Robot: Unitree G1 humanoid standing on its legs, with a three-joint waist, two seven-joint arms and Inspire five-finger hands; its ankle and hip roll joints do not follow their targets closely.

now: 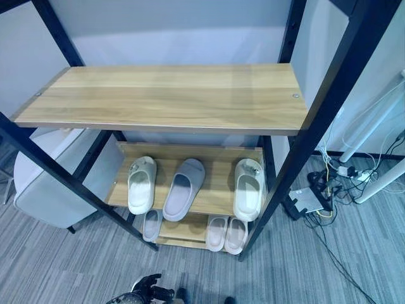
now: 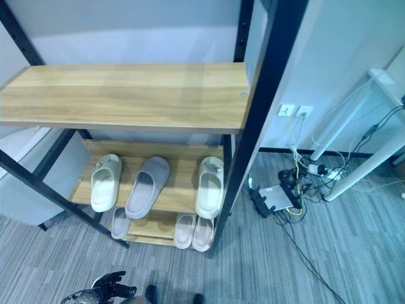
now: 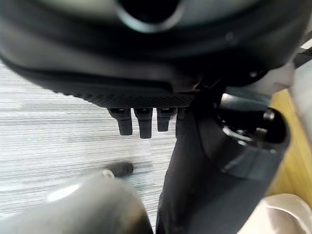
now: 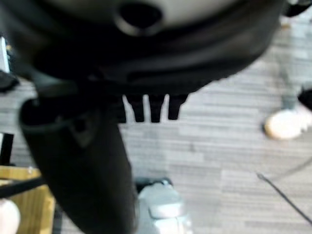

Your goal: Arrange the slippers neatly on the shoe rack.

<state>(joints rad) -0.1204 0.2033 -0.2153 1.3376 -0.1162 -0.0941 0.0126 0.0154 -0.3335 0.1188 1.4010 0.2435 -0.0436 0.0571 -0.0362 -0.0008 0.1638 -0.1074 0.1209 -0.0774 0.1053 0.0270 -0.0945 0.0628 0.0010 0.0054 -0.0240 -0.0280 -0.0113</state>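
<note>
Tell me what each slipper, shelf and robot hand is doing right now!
top shelf: bare wood.
cream slipper: flat on the middle shelf, leftmost, toe toward the back.
grey slipper: flat on the middle shelf, angled.
right cream slipper: flat at the middle shelf's right end.
single slipper: on the bottom shelf, left.
slipper pair: side by side, bottom shelf.
left hand: fingers straight, holding nothing.
right hand: fingers straight, holding nothing.

Grey carpet (image 1: 69,259) lies around the left hand (image 1: 144,290). A grey chair (image 1: 47,183) stands ahead to its left. Cables (image 1: 335,177), a dark box (image 1: 308,199) and white legs (image 1: 370,130) lie far to its right.
</note>
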